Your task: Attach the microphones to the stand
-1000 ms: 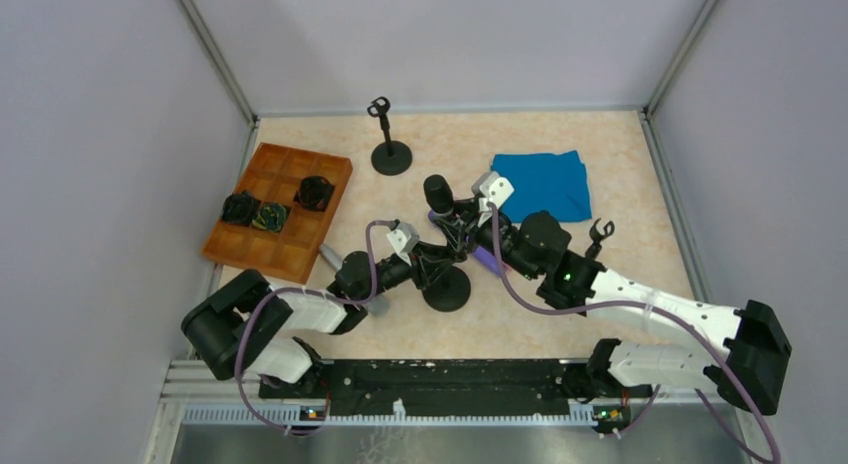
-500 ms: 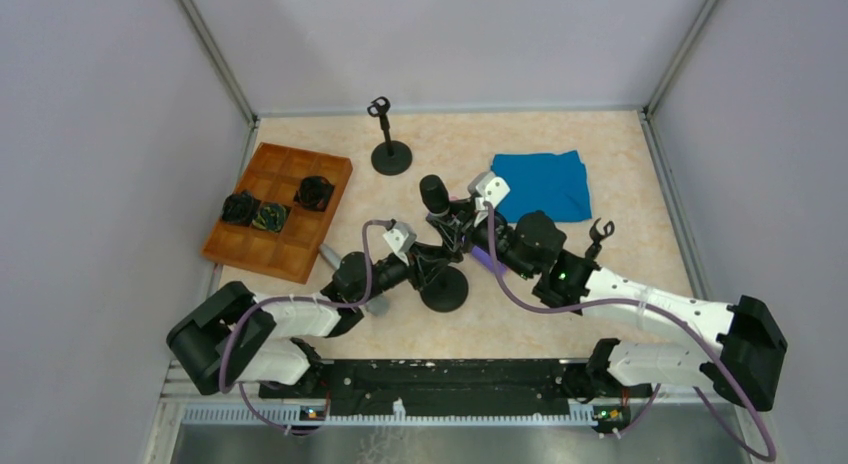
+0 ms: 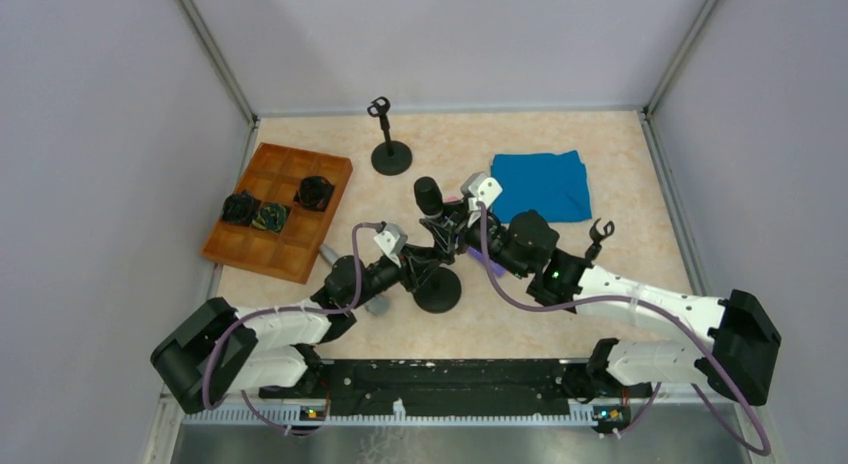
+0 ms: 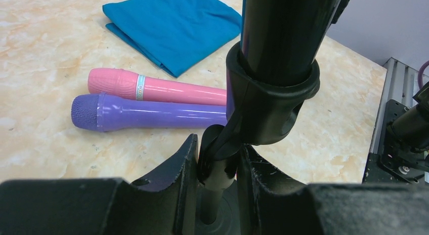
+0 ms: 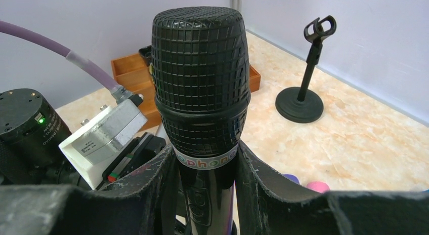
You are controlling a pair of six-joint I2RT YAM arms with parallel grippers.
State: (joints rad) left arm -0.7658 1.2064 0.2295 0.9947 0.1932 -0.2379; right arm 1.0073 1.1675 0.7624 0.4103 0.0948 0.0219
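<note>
Black mic (image 5: 201, 78) stands upright in clip of stand (image 4: 268, 101). Right gripper (image 5: 205, 179) clenched on mic body below its head. Left gripper (image 4: 216, 166) clamped on stand's stem under clip. Purple mic (image 4: 152, 112) & pink mic (image 4: 157, 88) lie side by side near stand, blue cloth (image 4: 172, 22) beyond.
</note>
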